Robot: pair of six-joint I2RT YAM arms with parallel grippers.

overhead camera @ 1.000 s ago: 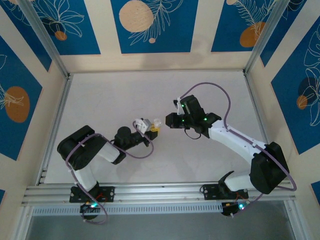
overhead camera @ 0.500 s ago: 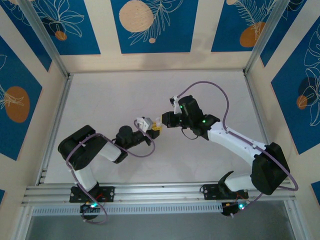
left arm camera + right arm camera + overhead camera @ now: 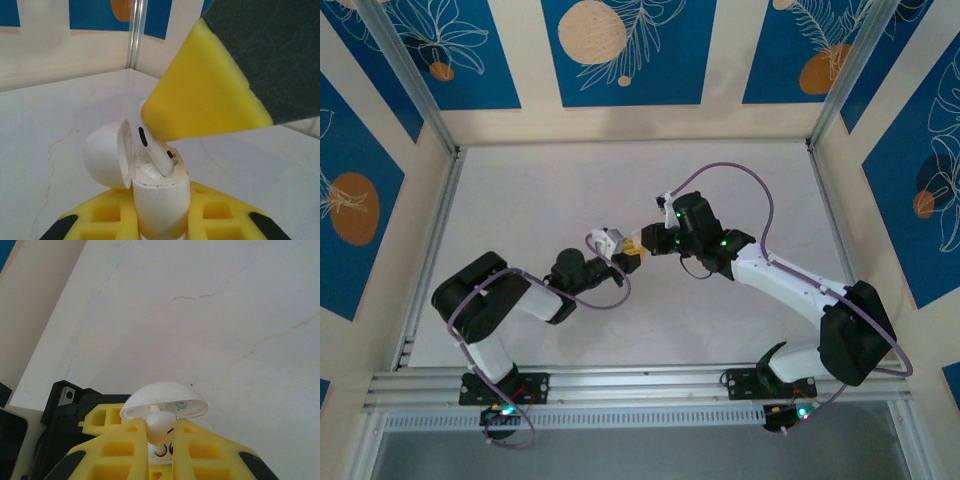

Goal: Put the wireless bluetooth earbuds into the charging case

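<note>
Two grippers meet mid-table, earbud at the case mouth.
The right gripper (image 3: 160, 452) is clamped on a white earbud (image 3: 159, 429), its yellow pads (image 3: 117, 447) pinching the head. The left gripper (image 3: 161, 222) is clamped low on the white charging case (image 3: 161, 202) from both sides; the case stands upright with its lid (image 3: 105, 155) swung open. In the left wrist view the earbud leans toward the lid, stem tip inside the case's well, head above the rim. One of the yellow pads overhangs the case mouth, just beside the lid edge. From above, the meeting point sits near the middle of the table (image 3: 540, 190), well apart from the side rails (image 3: 432, 240), back wall (image 3: 630, 125) and near rail (image 3: 640, 378). White tabletop lies on all sides.
</note>
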